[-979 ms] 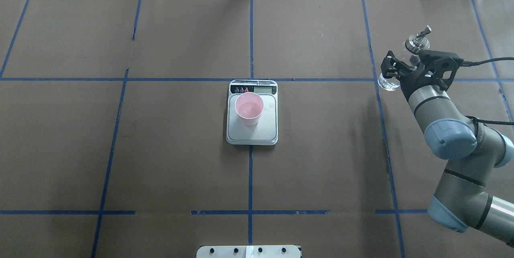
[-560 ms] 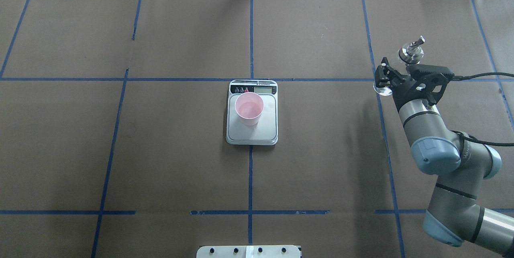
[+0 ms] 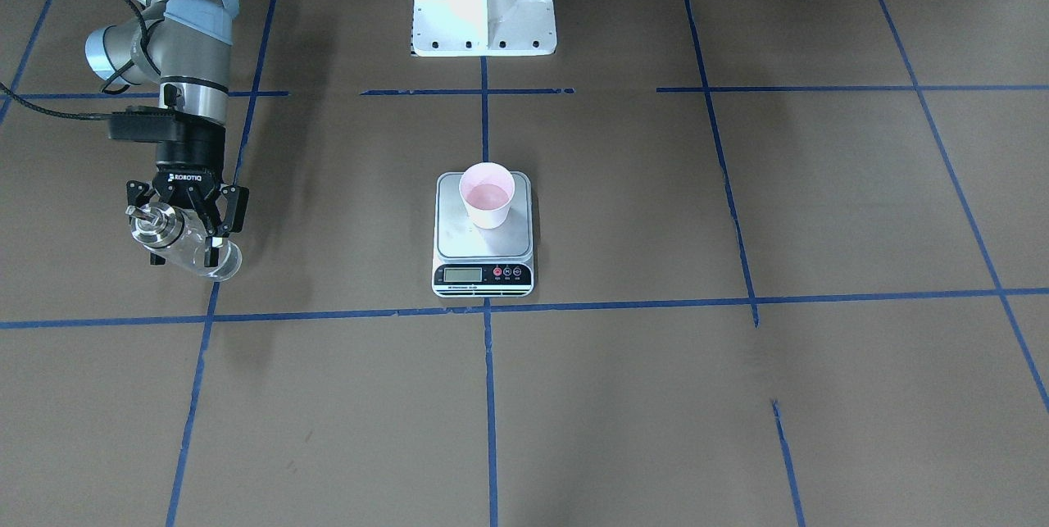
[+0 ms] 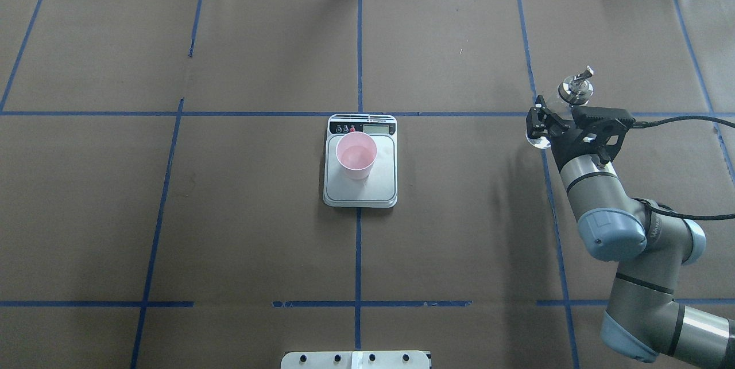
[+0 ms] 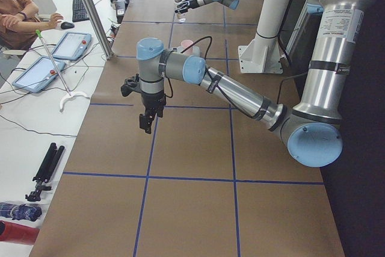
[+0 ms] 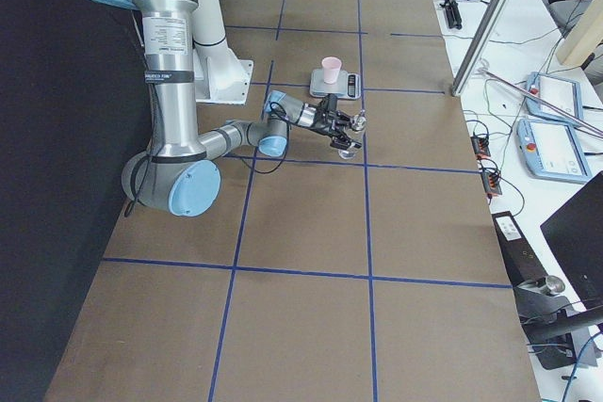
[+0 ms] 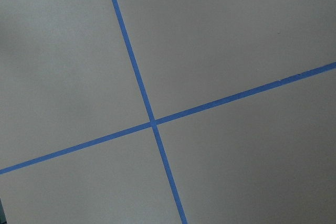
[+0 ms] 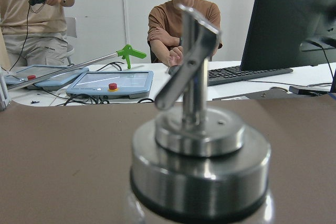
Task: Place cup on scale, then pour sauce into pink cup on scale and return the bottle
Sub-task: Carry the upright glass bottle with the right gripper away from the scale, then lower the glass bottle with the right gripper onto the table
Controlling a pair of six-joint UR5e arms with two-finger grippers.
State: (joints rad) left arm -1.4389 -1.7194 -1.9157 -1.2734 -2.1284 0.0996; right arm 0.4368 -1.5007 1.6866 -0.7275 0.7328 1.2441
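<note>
Overhead exterior: found the right end effector [image 4: 544,128] clamped on the bottle [image 4: 576,89], with the glass body between the fingers and the silver collar and spout projecting past them on the side away from the robot. Noted the bottle tilted, base lower and on the scale side of the end effector. Noted the base clear of the surface [image 4: 459,243]. Located the scale [image 4: 383,185] well apart from that end effector, off to the robot's left of it, sitting on a crossing of blue tape lines [image 4: 358,254]. Found the cup [image 4: 359,173] upright on the steel platform, toward the display end and inside the platform's edges. Saw clear sauce [image 4: 356,152] in the cup.

Exterior front-facing: confirmed the same grasp, bottle leaning, nothing else near the end effector.

Right wrist-mounted: recorded collar and spout filling the near field straight ahead; noted two persons [image 8: 181,22], tablets [image 8: 113,83] and a keyboard [image 8: 247,74] beyond the surface's far edge.

Exterior left: located the left end effector [image 5: 146,121] pointing down over the surface, far from scale and bottle. It is open.

Left wrist-mounted: recorded only brown surface and a tape crossing below.
</note>
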